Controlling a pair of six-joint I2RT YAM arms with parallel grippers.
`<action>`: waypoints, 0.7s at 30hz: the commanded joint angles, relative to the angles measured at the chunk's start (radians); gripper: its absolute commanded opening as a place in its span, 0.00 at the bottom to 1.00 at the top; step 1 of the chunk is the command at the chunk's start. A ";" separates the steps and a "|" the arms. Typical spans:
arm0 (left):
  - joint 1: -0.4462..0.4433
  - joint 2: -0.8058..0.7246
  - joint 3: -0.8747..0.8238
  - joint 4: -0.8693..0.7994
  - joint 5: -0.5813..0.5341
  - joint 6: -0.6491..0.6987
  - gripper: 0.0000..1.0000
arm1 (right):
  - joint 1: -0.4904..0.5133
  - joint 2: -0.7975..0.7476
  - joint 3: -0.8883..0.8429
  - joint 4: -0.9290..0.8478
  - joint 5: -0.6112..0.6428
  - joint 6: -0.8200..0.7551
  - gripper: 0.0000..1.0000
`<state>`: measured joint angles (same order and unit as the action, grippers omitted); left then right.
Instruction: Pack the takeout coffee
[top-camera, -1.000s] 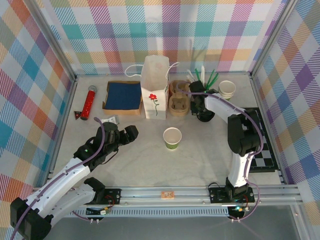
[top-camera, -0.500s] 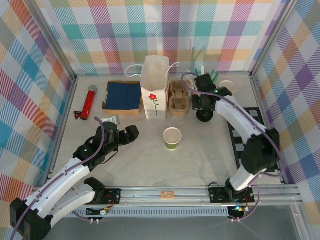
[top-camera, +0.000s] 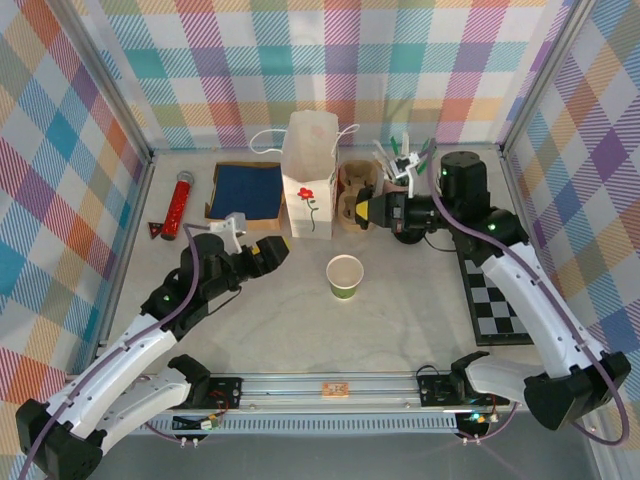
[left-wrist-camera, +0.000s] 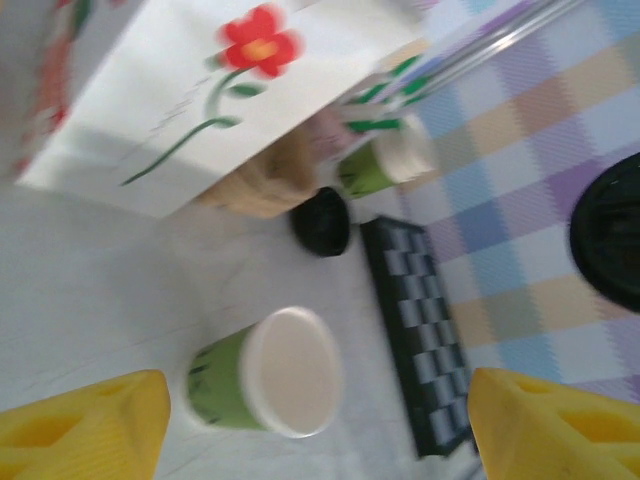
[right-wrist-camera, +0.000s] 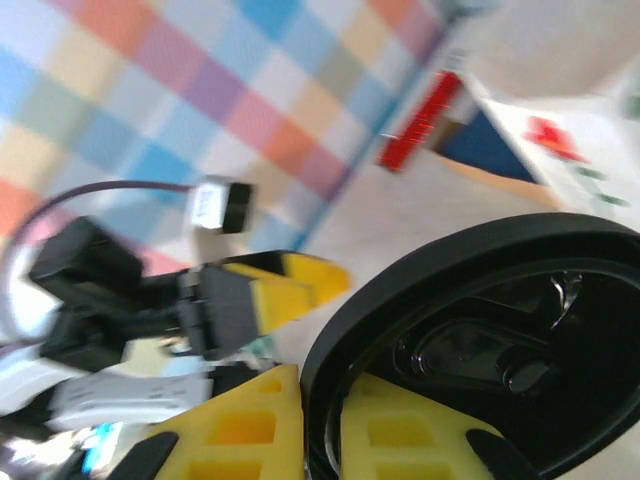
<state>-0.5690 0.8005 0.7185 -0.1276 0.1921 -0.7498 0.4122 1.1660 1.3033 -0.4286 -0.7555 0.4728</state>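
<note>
Progress: early. The takeout coffee (top-camera: 345, 277) is so far only an open green paper cup, upright near the middle of the worktop (top-camera: 300, 330), at 6 o'clock of the white paper bag (top-camera: 308, 180). It has no lid on it. We see nothing placed in the bag.

The right gripper (top-camera: 365, 208), at 1 o'clock of the cup, is closed tight on a black lid (right-wrist-camera: 480, 340), its rim pinched between the yellow fingers. The left gripper (top-camera: 268, 252), at 9 o'clock of the cup, is spread wide with nothing in it and faces the cup.

Left to do, as we judge it: seat the lid on the cup, press it home, lift the cup, lower it into the bag.

Hard to make out:
- The inside of the cup reads pale; we cannot tell whether it is filled.
- Both wrist views are blurred.
- A second black round thing (left-wrist-camera: 322, 222) beside the cardboard cup carrier (top-camera: 355, 195) may be a loose lid.
- We cannot read the bag's interior.
</note>
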 joint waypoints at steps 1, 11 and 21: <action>-0.006 -0.026 0.074 0.152 0.084 -0.060 0.78 | 0.002 -0.028 -0.010 0.289 -0.259 0.176 0.11; -0.007 0.108 0.093 0.686 0.156 -0.323 0.72 | 0.012 -0.013 0.034 0.758 -0.295 0.532 0.11; -0.037 0.206 0.188 0.826 0.156 -0.352 0.69 | 0.024 0.050 0.038 1.208 -0.156 0.820 0.10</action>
<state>-0.5907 0.9932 0.8730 0.5625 0.3256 -1.0588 0.4271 1.1919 1.3186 0.5552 -0.9615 1.1675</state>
